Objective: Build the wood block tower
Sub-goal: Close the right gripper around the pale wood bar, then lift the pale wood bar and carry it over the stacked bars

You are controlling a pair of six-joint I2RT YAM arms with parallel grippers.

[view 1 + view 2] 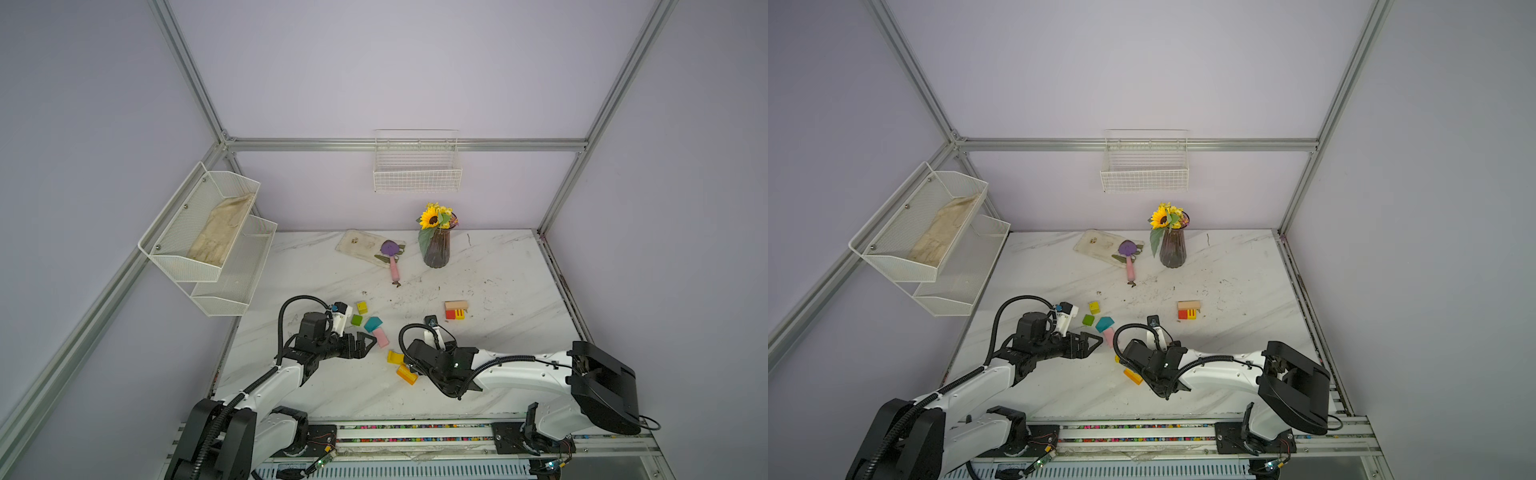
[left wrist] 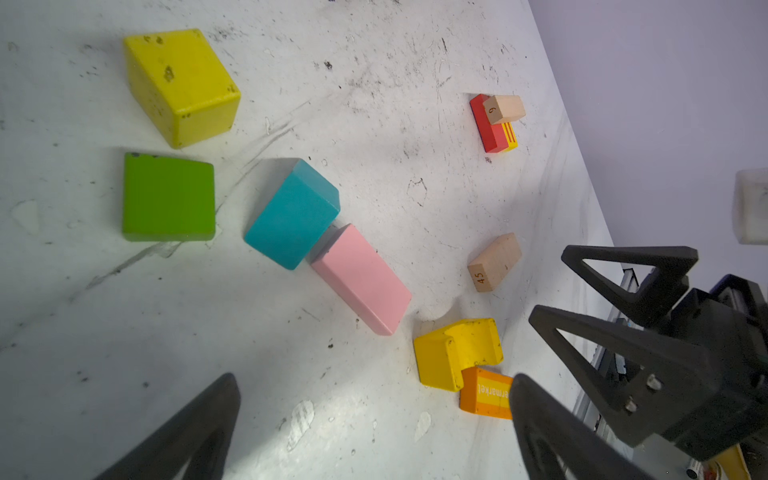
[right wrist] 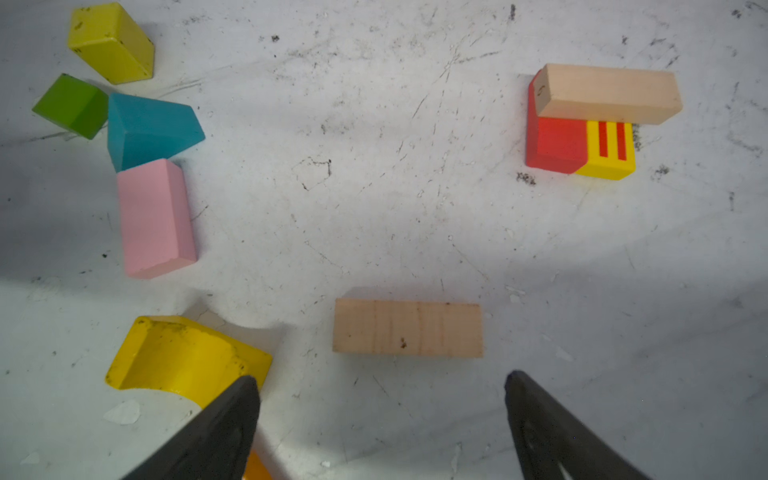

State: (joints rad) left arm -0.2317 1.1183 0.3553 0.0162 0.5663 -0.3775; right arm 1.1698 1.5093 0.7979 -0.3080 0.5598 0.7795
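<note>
Two robot arms reach over a scuffed white marble surface (image 1: 498,266) scattered with small wood blocks (image 1: 372,324). The start of the tower (image 1: 456,310) stands toward the right of the surface in both top views, well apart from both arms. It is made of a red block (image 3: 552,145) and a yellow block with red stripes (image 3: 609,156), side by side and touching, with a plain tan bar (image 3: 609,93) lying across their tops. The right fingers (image 3: 216,432) are spread wide and hold nothing. A second tan bar (image 3: 407,328) lies flat on the surface just ahead of the gap between them, untouched. A yellow arch (image 3: 183,357) lies on its side close by one of those fingers, and an orange block (image 2: 484,392) with white lettering touches the arch. The left fingers (image 2: 187,432) are also spread fully apart and empty, pointing toward a pink block (image 2: 361,278). That pink block meets a teal pointed block (image 2: 293,214) at one corner. A green cube (image 2: 168,197) and a yellow block (image 2: 180,85) sit just beyond, each apart from the others. At the back of the surface stand a dark ribbed vase (image 1: 436,251) holding a sunflower and a purple scoop (image 1: 390,248) with a pink handle, resting partly on a pale tray (image 1: 353,245).
</note>
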